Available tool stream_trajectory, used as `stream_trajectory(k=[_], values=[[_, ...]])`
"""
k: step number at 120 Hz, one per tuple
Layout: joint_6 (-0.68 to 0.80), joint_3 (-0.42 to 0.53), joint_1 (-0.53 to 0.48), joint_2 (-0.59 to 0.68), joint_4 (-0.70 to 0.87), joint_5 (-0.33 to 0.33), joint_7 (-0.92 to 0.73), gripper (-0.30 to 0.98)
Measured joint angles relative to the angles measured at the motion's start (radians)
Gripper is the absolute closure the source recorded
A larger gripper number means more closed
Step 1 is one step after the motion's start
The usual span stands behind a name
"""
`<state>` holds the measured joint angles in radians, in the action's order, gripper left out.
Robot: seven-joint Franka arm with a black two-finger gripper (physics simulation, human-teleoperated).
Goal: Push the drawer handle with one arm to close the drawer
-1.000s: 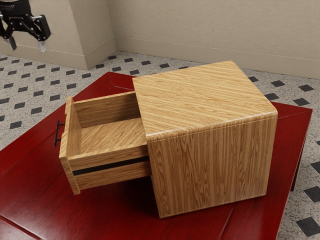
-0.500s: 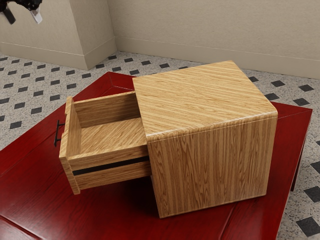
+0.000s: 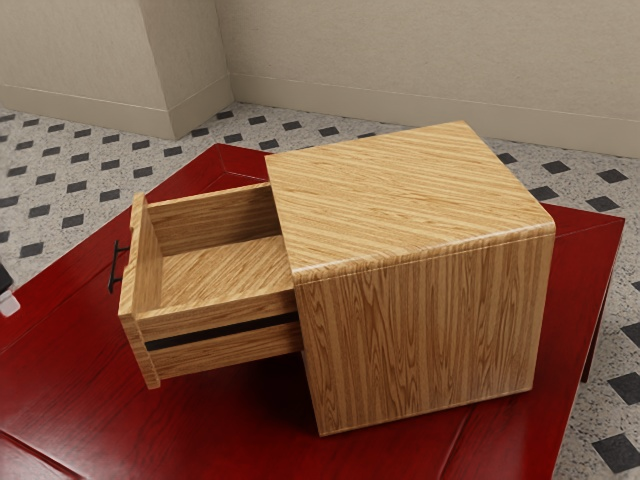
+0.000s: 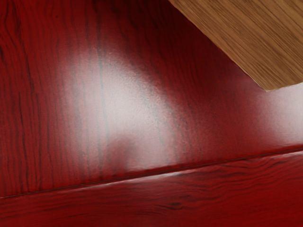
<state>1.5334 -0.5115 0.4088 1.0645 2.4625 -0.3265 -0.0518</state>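
One slim black bar handle [image 3: 113, 267] should take a square push at its middle, the drawer [image 3: 215, 314] probably light and smooth-running; striped wood grain, it juts far from its cabinet [image 3: 425, 335] above the red table [image 3: 60, 345], my gripper [image 3: 8, 299] apart from it, jaw spread I cannot tell

The drawer [image 3: 225, 268] is light brown wood with streaky grain, a dark strip along its side; it stands level and well out of its cabinet [image 3: 425, 335]. Its front panel [image 3: 141, 350] is the part nearest the gripper [image 3: 8, 302], the cabinet lying beyond. The slim black handle [image 3: 116, 268] sits on the panel's outer face, toward the gripper but apart from it.
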Motion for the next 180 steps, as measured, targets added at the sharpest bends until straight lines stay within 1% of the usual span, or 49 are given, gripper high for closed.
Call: stream_trajectory(k=[10, 22, 30, 37, 55, 72, 77, 89, 96, 105, 116, 129, 140, 151, 180], values=[[0.088, -0.127, 0.075, -0.001, 0.002, -0.142, -0.103, 0.02], [0.176, -0.232, 0.188, -0.025, -0.005, -0.264, -0.227, 0.02], [0.220, -0.257, 0.223, -0.029, -0.006, -0.322, -0.306, 0.02], [0.250, -0.268, 0.234, -0.028, -0.005, -0.347, -0.368, 0.02], [0.273, -0.273, 0.212, 0.037, 0.036, -0.311, -0.510, 0.03], [0.286, -0.280, 0.216, 0.045, 0.047, -0.295, -0.635, 0.04], [0.292, -0.282, 0.215, 0.041, 0.046, -0.292, -0.663, 0.11], [0.312, -0.285, 0.213, 0.036, 0.046, -0.283, -0.715, 0.37], [0.326, -0.292, 0.214, 0.028, 0.044, -0.271, -0.738, 0.49], [0.349, -0.299, 0.216, -0.003, 0.040, -0.247, -0.765, 0.60], [0.377, -0.300, 0.224, -0.034, 0.036, -0.227, -0.791, 0.68], [0.402, -0.293, 0.226, -0.053, 0.034, -0.210, -0.817, 0.73], [0.413, -0.283, 0.223, -0.028, 0.038, -0.194, -0.836, 0.75], [0.423, -0.283, 0.239, -0.020, 0.037, -0.185, -0.851, 0.77], [0.468, -0.291, 0.282, -0.068, 0.029, -0.148, -0.879, 0.78]])
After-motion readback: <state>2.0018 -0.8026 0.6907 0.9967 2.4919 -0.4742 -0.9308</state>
